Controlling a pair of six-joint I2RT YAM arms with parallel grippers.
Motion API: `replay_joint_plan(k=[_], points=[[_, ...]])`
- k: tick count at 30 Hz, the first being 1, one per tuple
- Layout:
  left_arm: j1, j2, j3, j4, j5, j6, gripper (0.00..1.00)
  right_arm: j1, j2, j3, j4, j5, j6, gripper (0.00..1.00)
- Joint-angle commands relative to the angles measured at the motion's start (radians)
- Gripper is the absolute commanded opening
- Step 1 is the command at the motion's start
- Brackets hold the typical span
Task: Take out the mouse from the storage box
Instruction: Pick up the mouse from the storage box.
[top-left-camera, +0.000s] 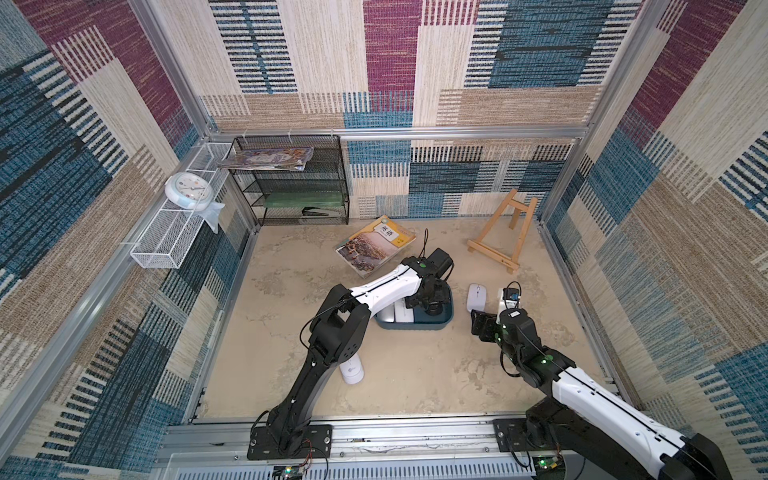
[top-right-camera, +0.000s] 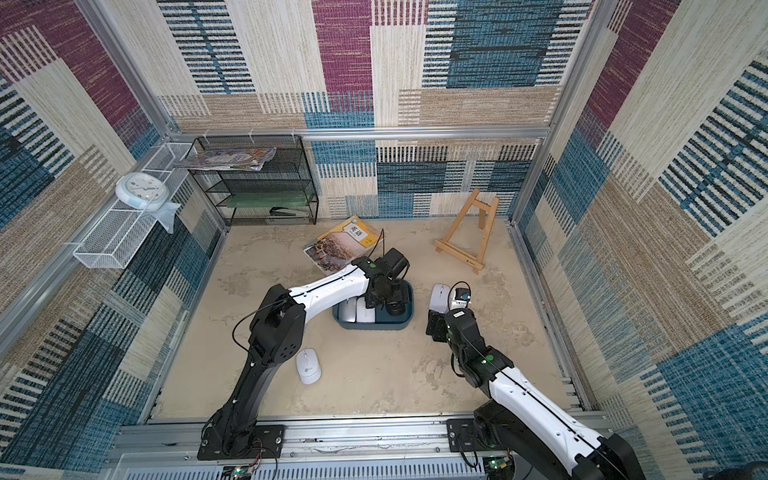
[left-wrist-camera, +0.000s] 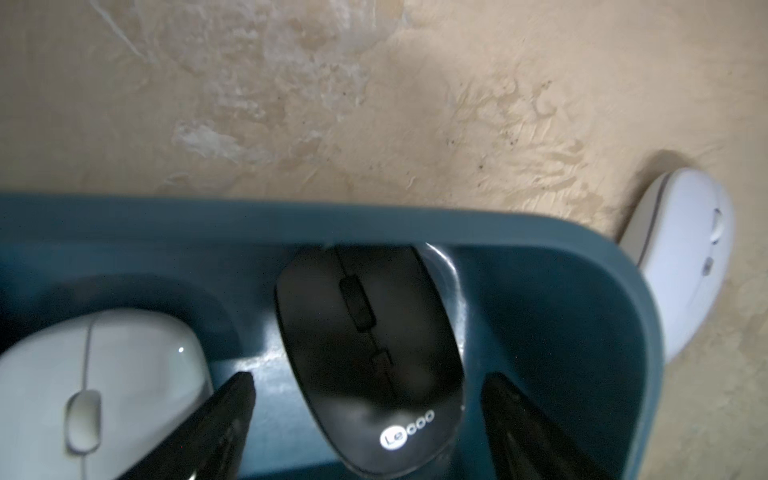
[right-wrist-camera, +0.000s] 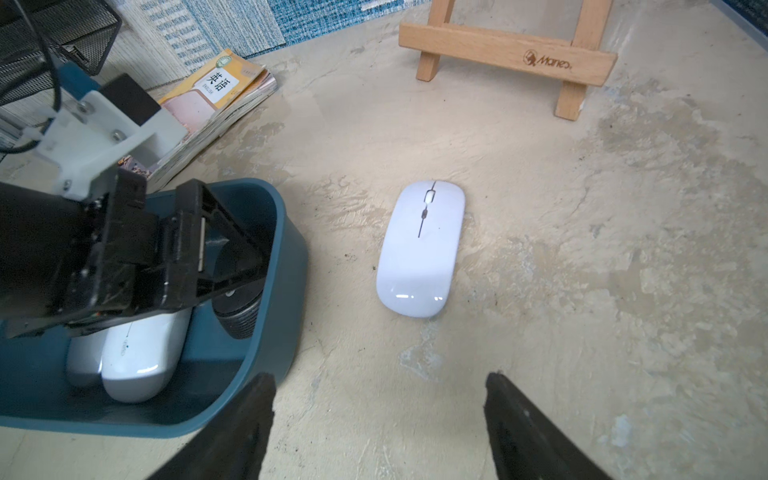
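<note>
Storage box (right-wrist-camera: 286, 257): two white mice (right-wrist-camera: 137, 357) fill one end; black mouse (left-wrist-camera: 370, 353) at the other, each flank gap taken by the spread fingers of the left gripper (left-wrist-camera: 370, 376). Bare table (right-wrist-camera: 582, 291) strip between box and outer white mouse (right-wrist-camera: 419, 249), right gripper (right-wrist-camera: 380, 378) above, jaws apart. Book (top-left-camera: 376, 245) just behind box; easel (top-left-camera: 503, 232) well apart.

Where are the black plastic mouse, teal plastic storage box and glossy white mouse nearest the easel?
Black plastic mouse (left-wrist-camera: 365, 353): left wrist view, top shell.
Teal plastic storage box (left-wrist-camera: 249, 220): left wrist view, rim.
Glossy white mouse (right-wrist-camera: 419, 253): right wrist view, back.
</note>
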Motion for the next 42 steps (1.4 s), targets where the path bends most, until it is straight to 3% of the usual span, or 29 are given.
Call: replay_joint_plan(k=[1, 15, 24, 32, 36, 42], points=[[-0.001, 0.025, 0.03, -0.032, -0.023, -0.015, 0.86, 0.002, -0.008, -0.004, 0.029, -0.003, -0.007, 0.82], [-0.003, 0.107, 0.098, -0.071, -0.036, -0.017, 0.76, 0.001, -0.011, -0.008, 0.037, -0.01, -0.01, 0.82], [-0.012, 0.071, 0.095, -0.08, -0.069, 0.005, 0.52, 0.001, 0.006, -0.004, 0.044, -0.013, -0.013, 0.82], [-0.024, 0.031, 0.09, -0.094, -0.093, 0.026, 0.52, 0.001, 0.011, -0.004, 0.044, -0.01, -0.012, 0.82], [-0.024, 0.043, 0.085, -0.099, -0.099, 0.029, 0.59, 0.001, 0.014, -0.001, 0.042, -0.009, -0.012, 0.82], [-0.022, 0.06, 0.091, -0.11, -0.092, 0.032, 0.55, 0.001, 0.016, -0.001, 0.041, -0.008, -0.011, 0.82]])
